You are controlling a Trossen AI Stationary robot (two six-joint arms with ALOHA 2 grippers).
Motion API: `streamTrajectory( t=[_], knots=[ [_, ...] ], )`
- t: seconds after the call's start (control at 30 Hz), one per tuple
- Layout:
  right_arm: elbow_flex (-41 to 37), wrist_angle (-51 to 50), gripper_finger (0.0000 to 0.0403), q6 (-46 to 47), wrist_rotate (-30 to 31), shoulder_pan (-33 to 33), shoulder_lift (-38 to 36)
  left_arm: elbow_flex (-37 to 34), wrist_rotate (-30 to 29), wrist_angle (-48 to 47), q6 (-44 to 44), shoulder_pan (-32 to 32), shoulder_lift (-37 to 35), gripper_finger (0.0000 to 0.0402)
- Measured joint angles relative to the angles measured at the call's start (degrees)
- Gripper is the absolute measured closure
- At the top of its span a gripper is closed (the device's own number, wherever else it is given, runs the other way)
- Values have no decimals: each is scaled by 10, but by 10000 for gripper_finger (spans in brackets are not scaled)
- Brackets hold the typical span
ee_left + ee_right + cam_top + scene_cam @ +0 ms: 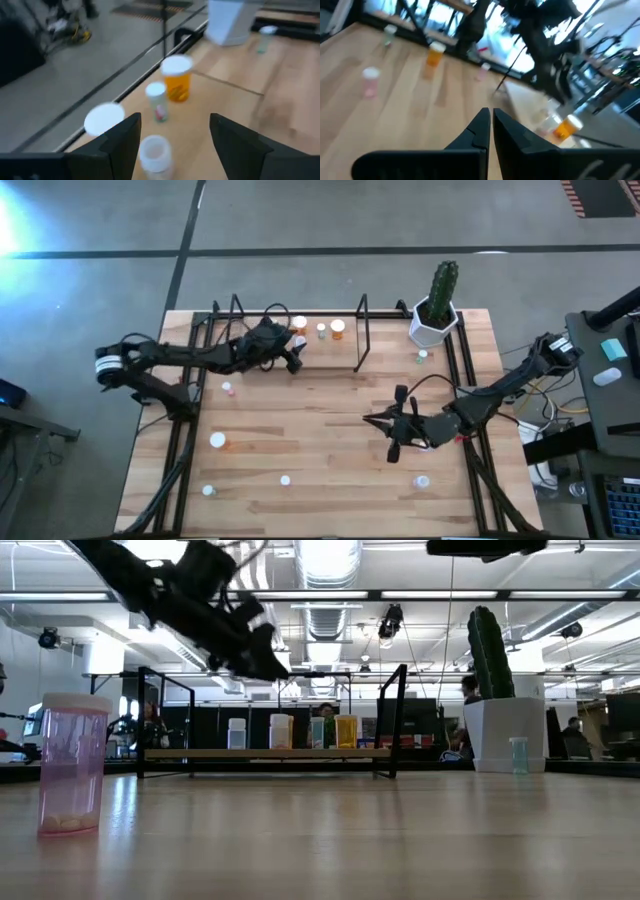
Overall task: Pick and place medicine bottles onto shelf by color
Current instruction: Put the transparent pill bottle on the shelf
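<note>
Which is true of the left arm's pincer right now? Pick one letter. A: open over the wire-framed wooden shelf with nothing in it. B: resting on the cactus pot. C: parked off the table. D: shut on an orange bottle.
A: the left pincer stands open over the wire-framed light-wood shelf, with a white-capped clear bottle standing free between its fingers.

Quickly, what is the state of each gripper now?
Left gripper: open over the shelf, holding nothing.
Right gripper: closed, empty.
</note>
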Motion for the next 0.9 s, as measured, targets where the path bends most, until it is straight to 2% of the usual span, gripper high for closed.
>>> streamTrajectory(
  t=[0.13,0.27,0.4,0.53,0.7,0.83,0.9],
  knots=[
    [51,-163,390,107,0,33,-1,-38,8,11,32,-53,-60,183],
    [111,-360,374,281,-4,78,17,-96,43,67,50,-115,-108,183],
    [166,-513,324,465,-37,139,59,-158,54,176,73,-175,-135,183],
    [228,-590,255,594,-62,207,126,-203,54,256,99,-208,-139,183],
    [316,-721,182,761,-84,280,231,-209,59,257,94,-210,-139,183],
    [366,-836,151,904,-133,311,306,-209,68,257,93,-210,-137,183],
    [371,-857,143,949,-163,313,327,-209,68,258,93,-210,-137,183]
  ],
)
